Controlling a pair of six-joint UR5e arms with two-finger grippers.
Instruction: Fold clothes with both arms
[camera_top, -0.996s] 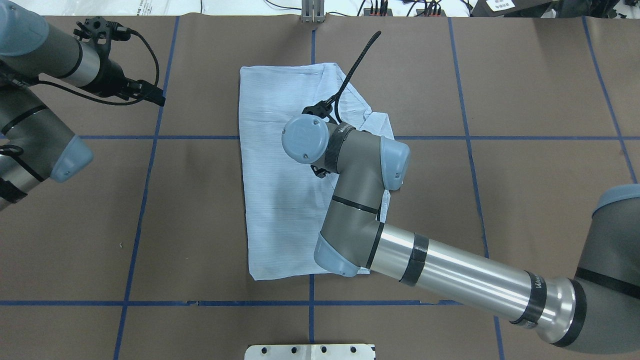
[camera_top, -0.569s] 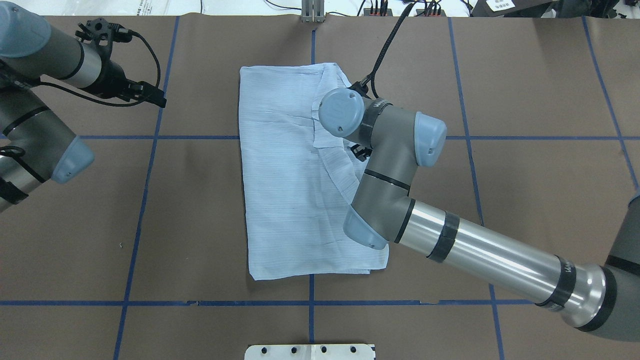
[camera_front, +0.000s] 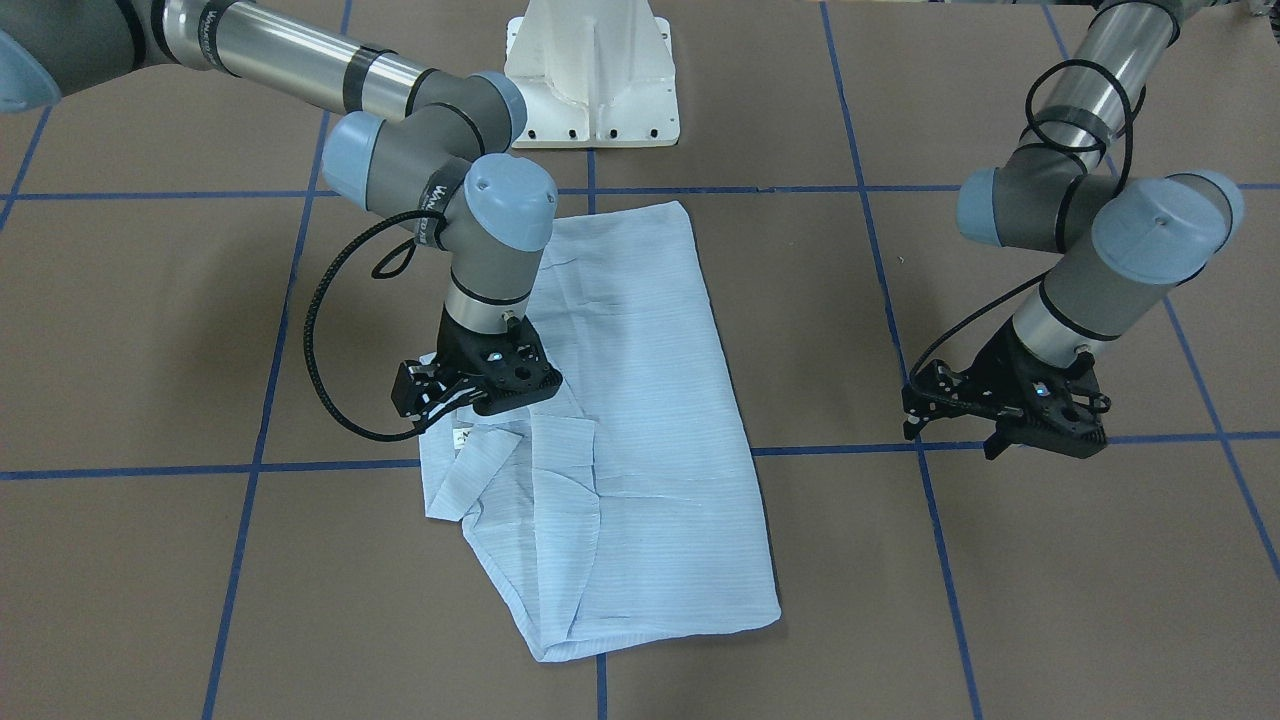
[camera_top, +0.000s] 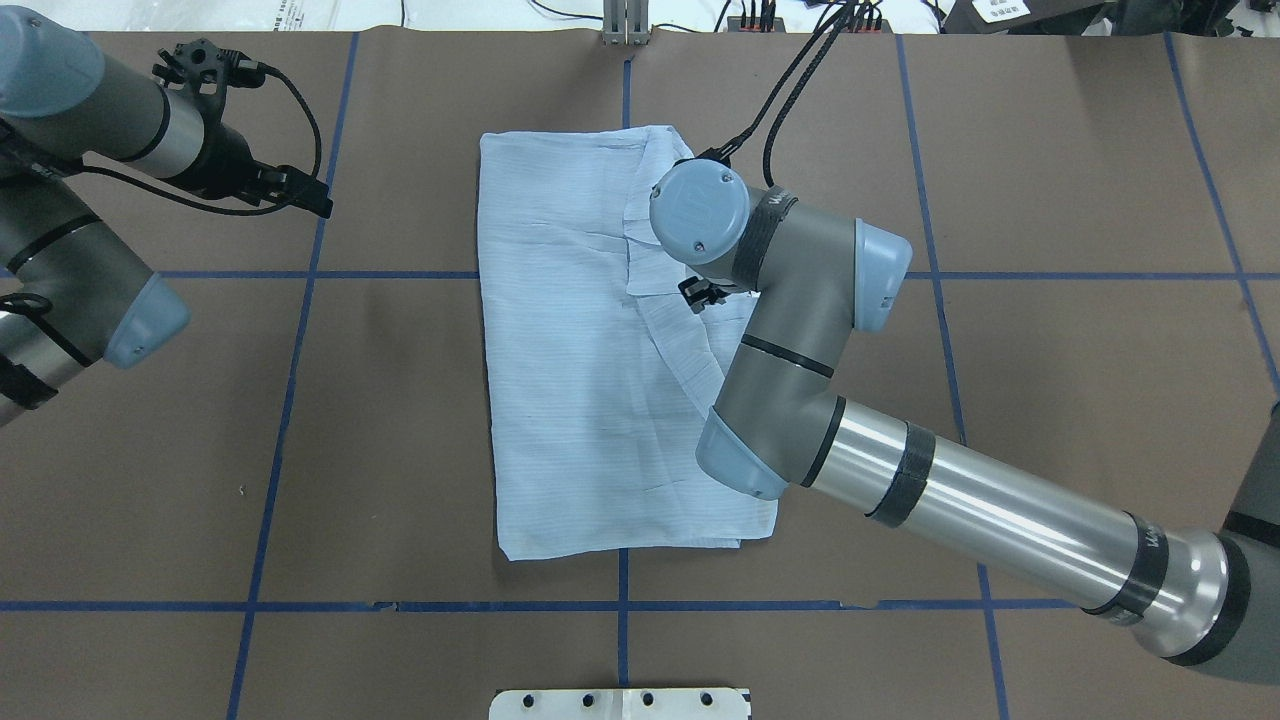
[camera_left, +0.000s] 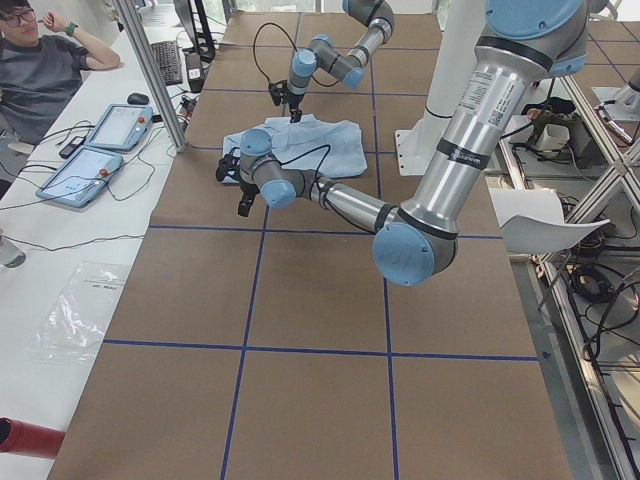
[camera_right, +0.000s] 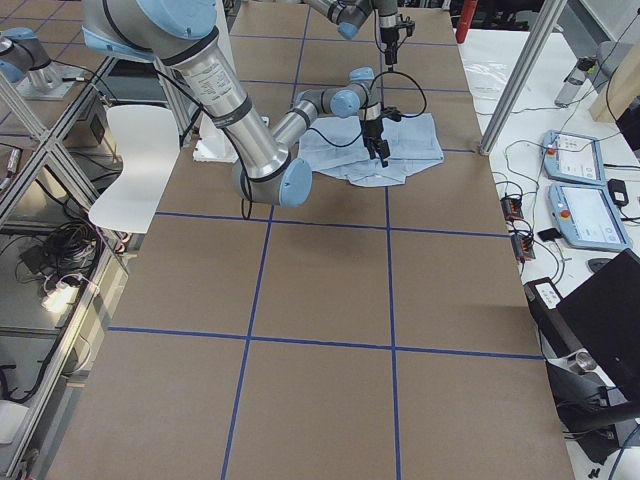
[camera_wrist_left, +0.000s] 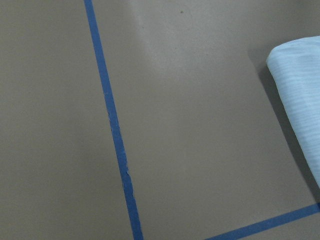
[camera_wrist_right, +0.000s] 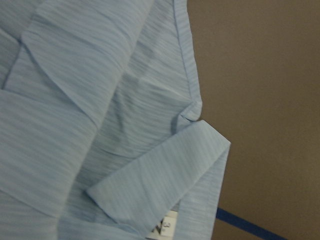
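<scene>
Hand check from my station, starting on the left: the left hand (camera_top: 318, 203) hangs off the end of the left arm (camera_top: 95, 115) above bare counter (camera_top: 1050, 180), close to a blue tape line (camera_top: 296, 380), and it holds nothing. Its fingers are spread wide open; its own wrist camera shows only brown counter, tape and one corner of the shirt (camera_wrist_left: 300, 90) at the edge of its view. Moving right, the shirt lies flat in the middle of the counter as a long, narrow folded rectangle, across the crossing of two tape lines, well apart from the left hand. Its right-hand side is folded inward over the body, with slanted edges running down that side. Further right, the right arm (camera_top: 960, 500) reaches in across the shirt's right edge, and the right hand (camera_front: 492, 398) points down at the collar end, the end far from the robot's white base (camera_front: 590, 90). It sits low over the cloth just beside the collar (camera_front: 475, 478) and the small white neck label (camera_front: 462, 437). It stands wide open and does not pinch the fabric, but I cannot make out whether it touches it, since the wrist hides the fingers from above. The right wrist camera shows the collar flap and label beside bare counter.
</scene>
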